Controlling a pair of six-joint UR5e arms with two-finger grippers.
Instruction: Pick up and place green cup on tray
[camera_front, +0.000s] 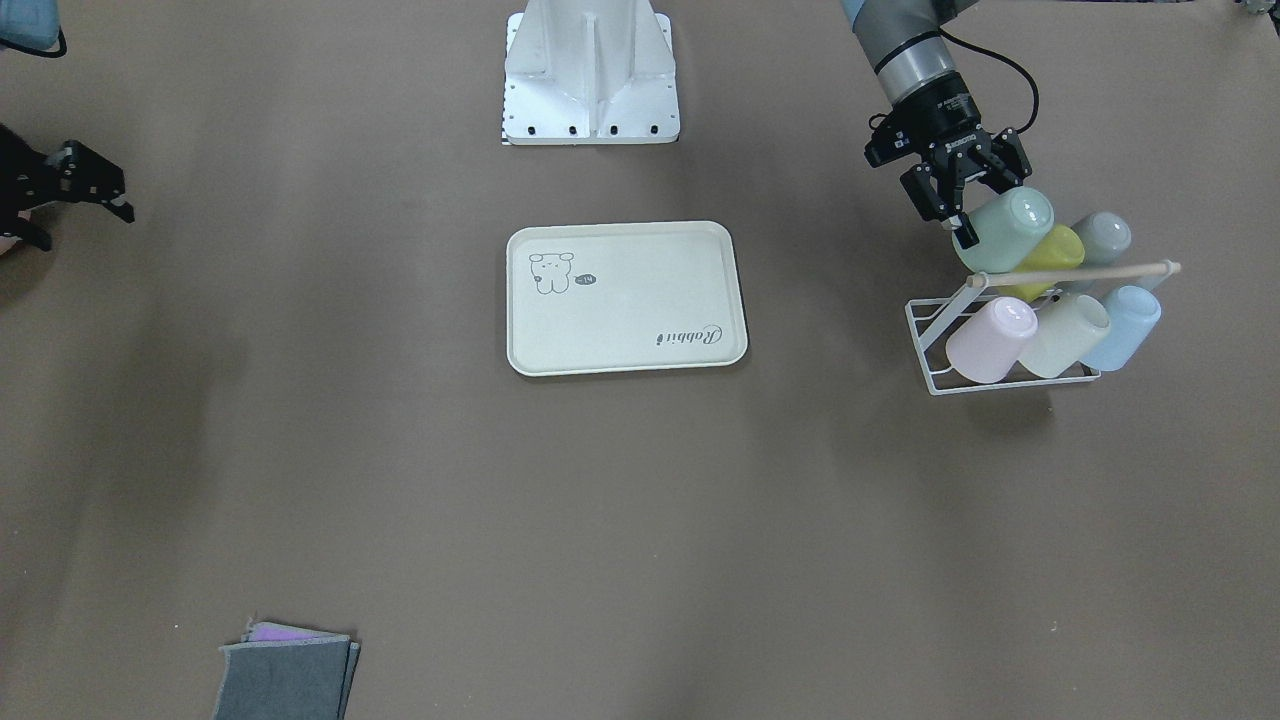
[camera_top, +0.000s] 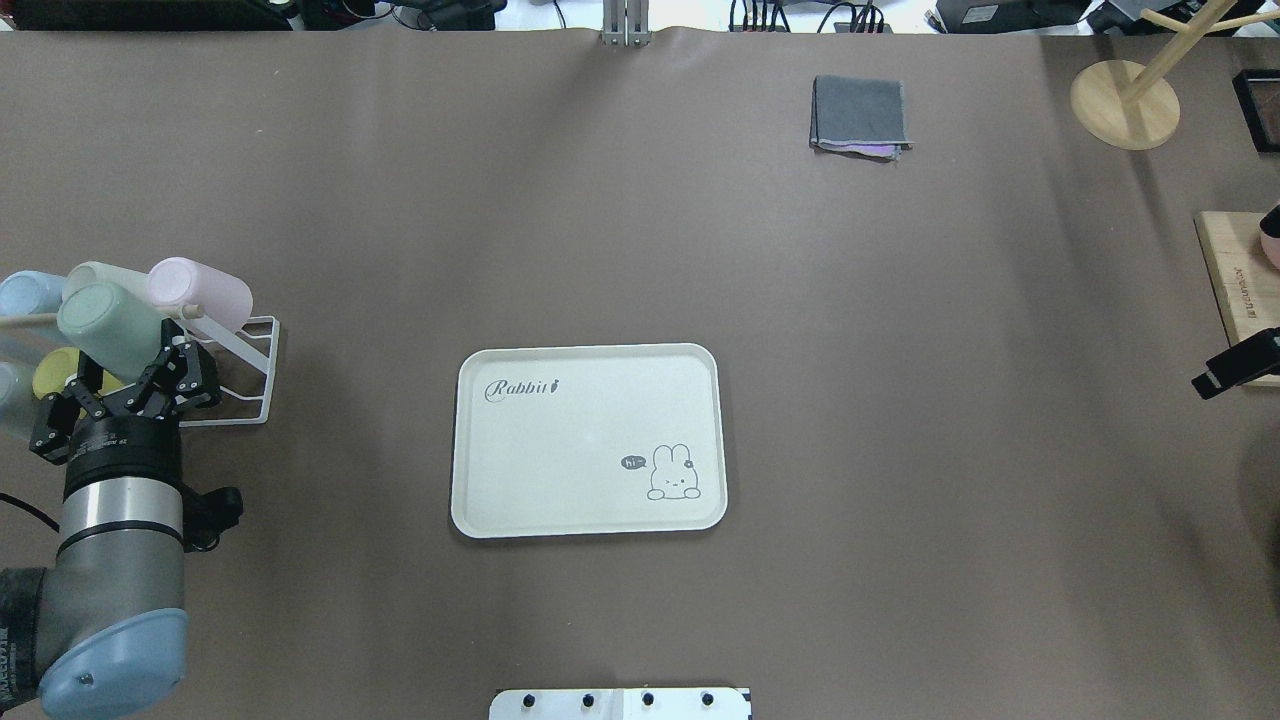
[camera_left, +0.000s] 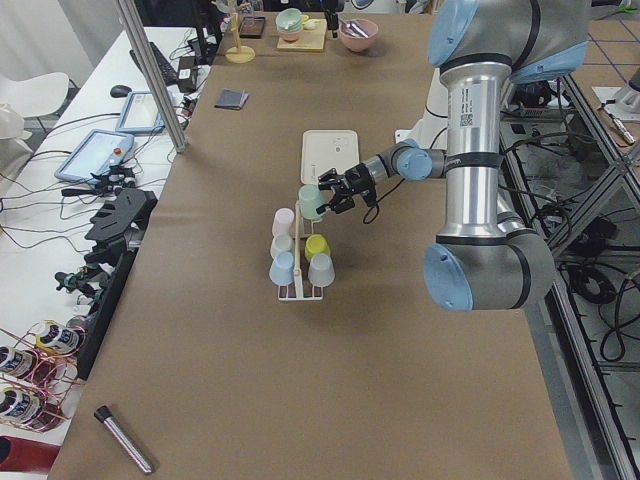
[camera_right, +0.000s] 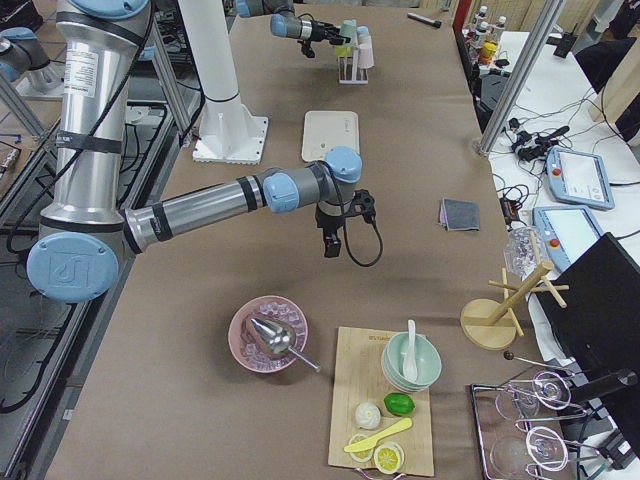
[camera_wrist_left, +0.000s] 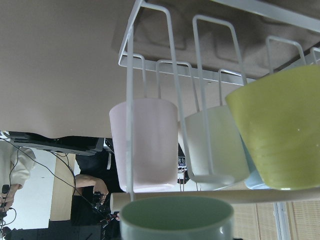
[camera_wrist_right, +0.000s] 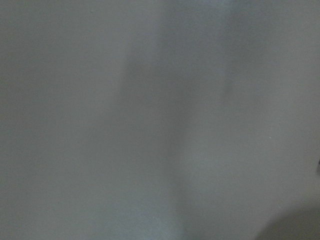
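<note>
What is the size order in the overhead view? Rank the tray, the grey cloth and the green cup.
1. tray, by far the largest.
2-3. grey cloth and green cup look about alike. The cup is tilted, part-covered by the left gripper and nearer the camera, so no ranking.

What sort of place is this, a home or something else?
Probably a robotics lab: the left arm mounted at a covered table, a teach pendant on the side bench, and staged props like the tray.
</note>
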